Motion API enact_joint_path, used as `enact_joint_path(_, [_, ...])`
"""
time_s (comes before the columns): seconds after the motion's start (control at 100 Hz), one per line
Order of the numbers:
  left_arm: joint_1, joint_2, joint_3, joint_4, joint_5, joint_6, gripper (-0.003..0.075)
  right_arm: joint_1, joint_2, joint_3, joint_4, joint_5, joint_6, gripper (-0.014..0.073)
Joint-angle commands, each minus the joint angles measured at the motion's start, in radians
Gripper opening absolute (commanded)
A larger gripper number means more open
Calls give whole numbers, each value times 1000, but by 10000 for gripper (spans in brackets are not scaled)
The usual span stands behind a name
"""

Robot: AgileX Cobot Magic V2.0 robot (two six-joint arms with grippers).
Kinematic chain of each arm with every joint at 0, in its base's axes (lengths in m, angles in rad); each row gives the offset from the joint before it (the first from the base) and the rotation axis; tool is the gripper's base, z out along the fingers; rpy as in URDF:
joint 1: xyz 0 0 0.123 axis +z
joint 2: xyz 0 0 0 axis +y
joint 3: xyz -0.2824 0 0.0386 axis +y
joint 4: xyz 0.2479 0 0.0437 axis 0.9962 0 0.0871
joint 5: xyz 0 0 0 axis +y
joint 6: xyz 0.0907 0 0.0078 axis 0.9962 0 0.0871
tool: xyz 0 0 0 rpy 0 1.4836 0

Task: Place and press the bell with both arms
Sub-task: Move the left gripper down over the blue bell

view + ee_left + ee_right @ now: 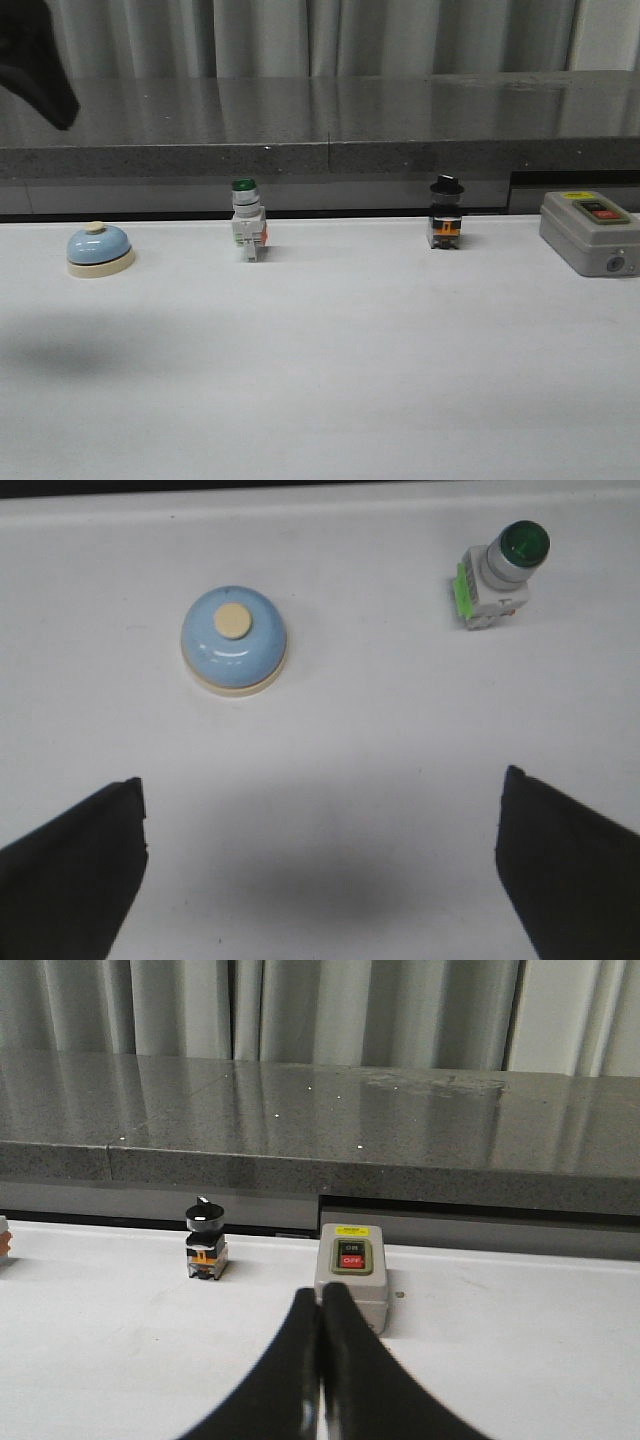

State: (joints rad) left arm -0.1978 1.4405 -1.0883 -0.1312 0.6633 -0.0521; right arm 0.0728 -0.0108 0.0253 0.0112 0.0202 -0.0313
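The light-blue bell with a cream base and knob stands on the white table at the far left. In the left wrist view the bell is seen from above, ahead of my left gripper, which is wide open, empty and high above the table. Part of the left arm shows as a black shape at the top left of the front view. My right gripper is shut and empty, high over the table in front of the grey box; it does not show in the front view.
A green-capped white push-button switch stands right of the bell, also in the left wrist view. A black-knobbed switch stands mid-right. A grey box with on/off buttons sits at the far right. A dark stone ledge runs behind the table.
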Motion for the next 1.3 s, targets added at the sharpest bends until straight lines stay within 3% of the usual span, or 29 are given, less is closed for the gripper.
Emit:
enact_joint_path(0.0, [-9,61,-99,-6,-55,0,673,-8,-18,-14,-11,-81,1,-60])
enact_joint_path(0.46, [-2,412,-376,35,-14,0,673,-8,-18,-14,-11,-81,1,-60])
enact_joint_path(1.29, [68,555,-387,32,-80,0,673,-8,-18,-14,-11,-81,1,-60])
